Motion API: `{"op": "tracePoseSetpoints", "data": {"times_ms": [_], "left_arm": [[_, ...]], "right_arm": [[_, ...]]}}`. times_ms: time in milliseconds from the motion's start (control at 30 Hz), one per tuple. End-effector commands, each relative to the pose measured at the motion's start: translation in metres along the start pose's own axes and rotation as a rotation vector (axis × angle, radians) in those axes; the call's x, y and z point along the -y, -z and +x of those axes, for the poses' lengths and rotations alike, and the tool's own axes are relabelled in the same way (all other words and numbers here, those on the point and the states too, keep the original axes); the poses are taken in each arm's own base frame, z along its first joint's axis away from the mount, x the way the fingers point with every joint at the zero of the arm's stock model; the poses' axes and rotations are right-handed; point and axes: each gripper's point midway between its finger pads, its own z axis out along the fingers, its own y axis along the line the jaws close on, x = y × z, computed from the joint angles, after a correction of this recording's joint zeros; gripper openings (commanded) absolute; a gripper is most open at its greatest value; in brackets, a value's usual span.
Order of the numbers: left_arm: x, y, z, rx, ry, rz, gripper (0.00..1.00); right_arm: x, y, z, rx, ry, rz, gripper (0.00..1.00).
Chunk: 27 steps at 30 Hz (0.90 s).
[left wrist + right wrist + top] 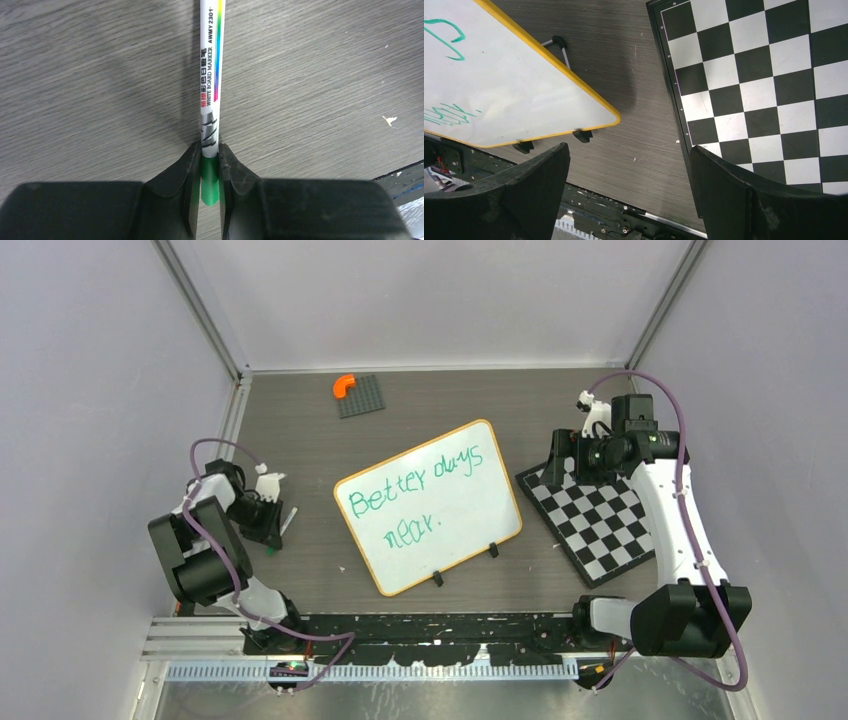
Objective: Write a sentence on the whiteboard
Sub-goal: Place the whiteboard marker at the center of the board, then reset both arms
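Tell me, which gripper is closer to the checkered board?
Right. The right gripper hovers open at the checkerboard's edge nearest the whiteboard. The left gripper is far off on the whiteboard's other side, a marker between its jaws.

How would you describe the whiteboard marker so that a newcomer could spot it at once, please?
Start at the wood-grain table and go left of the whiteboard to the left gripper. Between its fingers is the whiteboard marker: a slim white pen with a green end and a rainbow stripe, the only pen here.
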Motion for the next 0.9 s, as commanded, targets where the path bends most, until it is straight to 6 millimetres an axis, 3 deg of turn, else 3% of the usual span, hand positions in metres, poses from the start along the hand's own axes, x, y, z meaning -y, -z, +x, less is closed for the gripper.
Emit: {"op": "tracePoseSetpoints", "data": {"times_ms": [0,167,233,400,467,600,633,867], "left_arm": [[-0.010,-0.009,0.006,-0.024,-0.043,-0.019,0.21],[-0.009,-0.014,0.014,-0.039,-0.063,-0.021,0.30],[-0.008,-0.014,0.015,-0.040,-0.069,-0.022,0.41],[-0.012,0.007,-0.002,0.002,-0.086,-0.049,0.60],[-0.011,0.021,-0.014,0.030,-0.089,-0.050,0.76],[-0.008,0.061,-0.049,0.107,-0.089,-0.042,0.87],[-0.006,0.071,-0.058,0.133,-0.090,-0.032,0.98],[0.004,0.148,-0.134,0.315,-0.056,0.017,1.00]], "right_arm": [[0.003,0.004,-0.004,0.010,0.036,0.007,0.93],[0.005,0.006,0.003,-0.014,0.046,0.006,0.93],[0.005,0.007,0.004,-0.020,0.053,0.005,0.93],[0.007,0.009,0.005,-0.041,0.060,0.019,0.94],[0.007,0.012,0.002,-0.035,0.065,0.027,0.94],[0.008,0.020,-0.012,0.000,0.072,0.042,0.94],[0.008,0.023,-0.018,0.016,0.073,0.051,0.94],[0.014,0.052,-0.074,0.155,0.083,0.095,0.94]]}}
